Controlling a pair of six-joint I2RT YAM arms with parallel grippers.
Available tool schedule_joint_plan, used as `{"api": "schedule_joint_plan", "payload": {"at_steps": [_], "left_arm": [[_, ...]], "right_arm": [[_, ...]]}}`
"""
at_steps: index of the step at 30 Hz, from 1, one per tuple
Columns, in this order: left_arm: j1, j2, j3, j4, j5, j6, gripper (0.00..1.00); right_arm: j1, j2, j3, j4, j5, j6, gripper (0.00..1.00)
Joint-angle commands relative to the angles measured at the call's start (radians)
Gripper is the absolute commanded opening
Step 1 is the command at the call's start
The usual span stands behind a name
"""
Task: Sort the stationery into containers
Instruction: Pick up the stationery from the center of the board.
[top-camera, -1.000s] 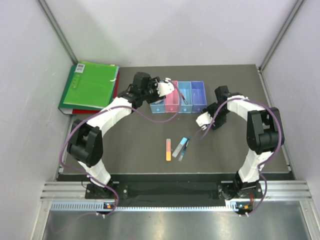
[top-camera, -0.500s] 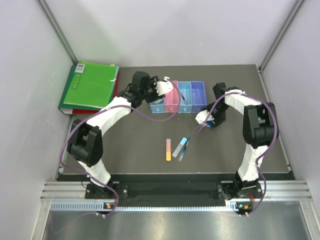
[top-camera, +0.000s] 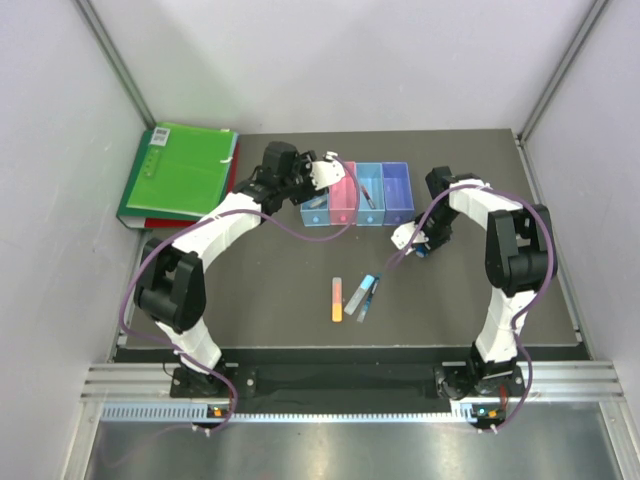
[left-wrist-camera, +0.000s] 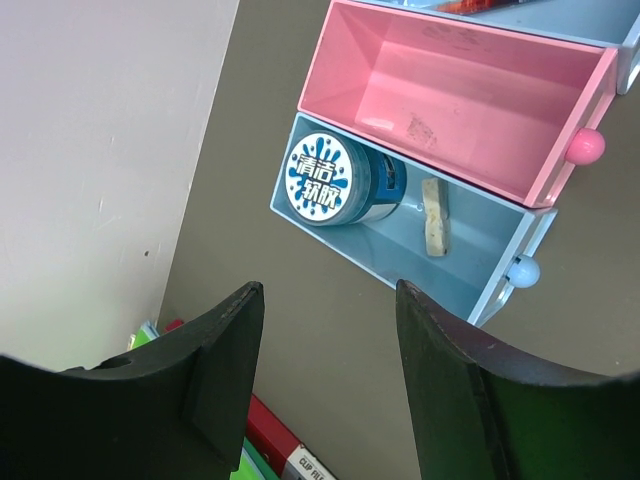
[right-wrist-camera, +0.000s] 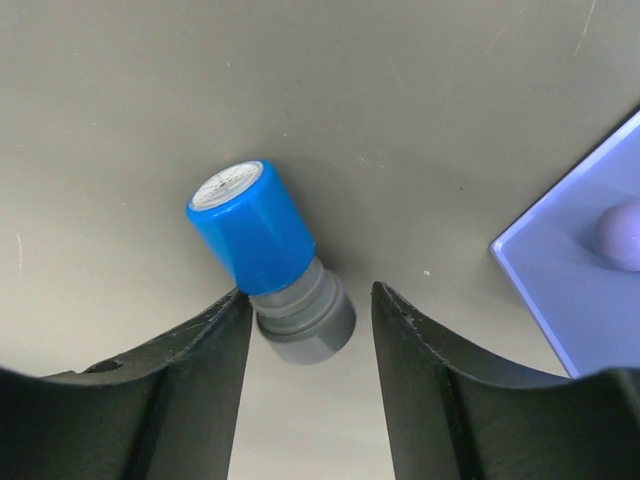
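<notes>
The containers are a row of four joined bins at the back of the table. In the left wrist view the blue tub of cleaning gel lies in the first light blue bin beside a small beige piece. The pink bin is empty. My left gripper is open and empty above and just off the first light blue bin. My right gripper is open around the grey base of the blue-capped piece, which lies on the table. Its left finger touches the piece. The red pen is in the third bin.
The orange-pink stick, grey stick and blue pen lie together mid-table. The green folder is at the back left. The purple bin's corner and its knob are just behind and to the left of my right gripper.
My right gripper has stayed over the blue-capped piece. The left arm has barely moved.
</notes>
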Motion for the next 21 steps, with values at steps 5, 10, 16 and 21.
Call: {"api": "schedule_joint_plan", "payload": {"at_steps": [5,10,16,21], "left_arm": [[0.004,0.022,0.045,0.045,0.020,-0.027,0.61],[0.004,0.021,0.045,0.045,0.018,-0.025,0.61],[0.004,0.015,0.045,0.044,0.023,-0.027,0.61],[0.004,0.013,0.043,0.044,0.026,-0.033,0.61]], "right_arm": [[0.012,0.021,-0.051,-0.012,-0.077,-0.486,0.37],[0.013,0.012,-0.059,-0.008,-0.078,-0.474,0.25],[0.017,-0.031,-0.071,0.032,-0.124,-0.402,0.11],[0.018,-0.114,-0.116,0.104,-0.195,-0.314,0.06]]}}
